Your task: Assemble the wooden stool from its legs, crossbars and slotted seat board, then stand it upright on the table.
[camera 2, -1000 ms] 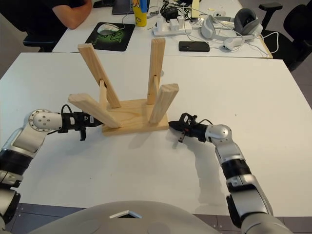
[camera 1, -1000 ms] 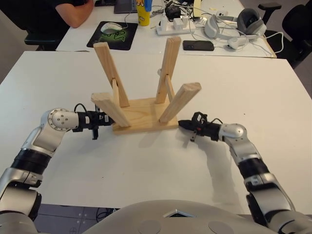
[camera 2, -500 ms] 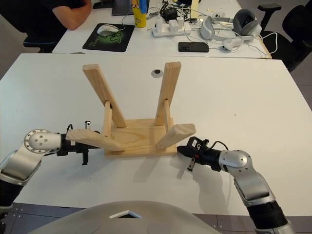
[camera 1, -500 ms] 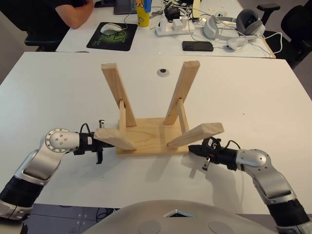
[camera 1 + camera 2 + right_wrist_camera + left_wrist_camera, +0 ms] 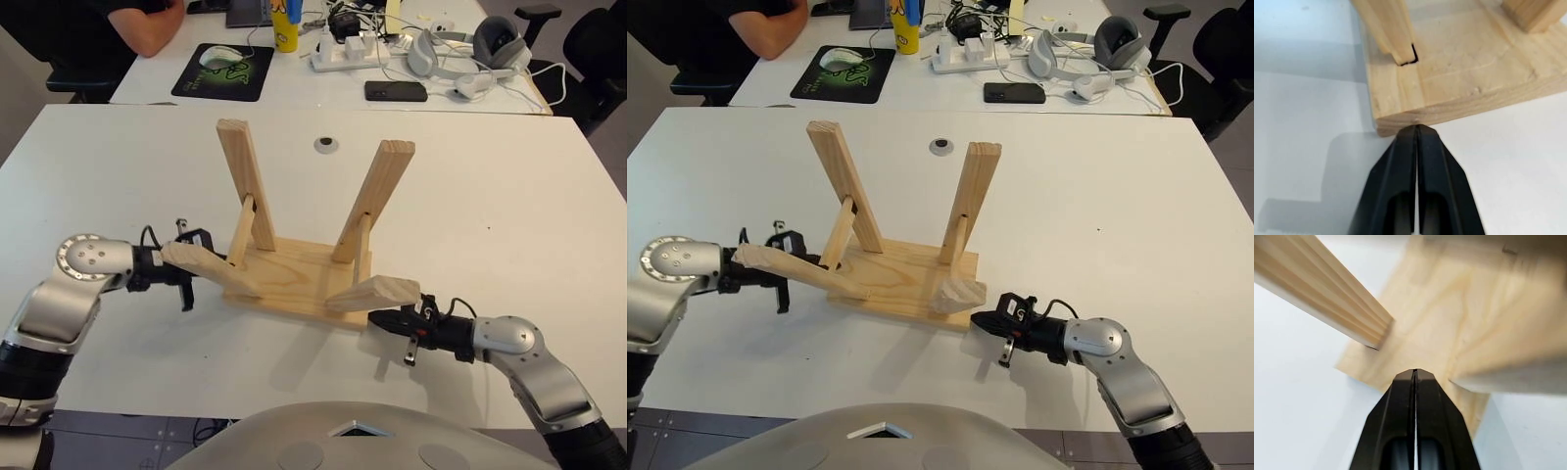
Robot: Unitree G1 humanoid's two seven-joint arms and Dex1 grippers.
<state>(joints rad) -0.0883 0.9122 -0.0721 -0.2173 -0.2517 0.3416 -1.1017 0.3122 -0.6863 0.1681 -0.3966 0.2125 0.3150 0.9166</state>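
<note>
— Where is the stool [image 5: 299,279] sitting right now?

— It is lying upside down near the middle of the white counter [image 5: 490,225], with its seat board [image 5: 294,286] underneath. Two legs [image 5: 245,191] are pointing up on the far side and spreading apart; the two near ones are leaning low and outward towards the robot.

— What are the hands doing?

— The left hand [image 5: 1415,374] is pointing at the left edge of the seat board, just under one low leg, its two fingers pressed together with nothing between them. The right hand [image 5: 1416,129] is aiming at the near right corner of the board, its tip touching the wood or very nearly so. Its fingers are likewise pinched together and gripping nothing.

— And what is lying on the surface around it?

— A small round grommet [image 5: 323,145] is sitting in the counter beyond the stool, between the two raised legs.

— What is showing in the room behind?

— A second counter [image 5: 294,88] is standing just past the far edge. It is carrying a dark mouse pad [image 5: 221,73] with a mouse [image 5: 223,56] on it, a yellow cup [image 5: 285,22], a black phone [image 5: 396,91] and a headset [image 5: 460,49] among loose cables. A black chair [image 5: 600,49] is standing at the far right.
</note>
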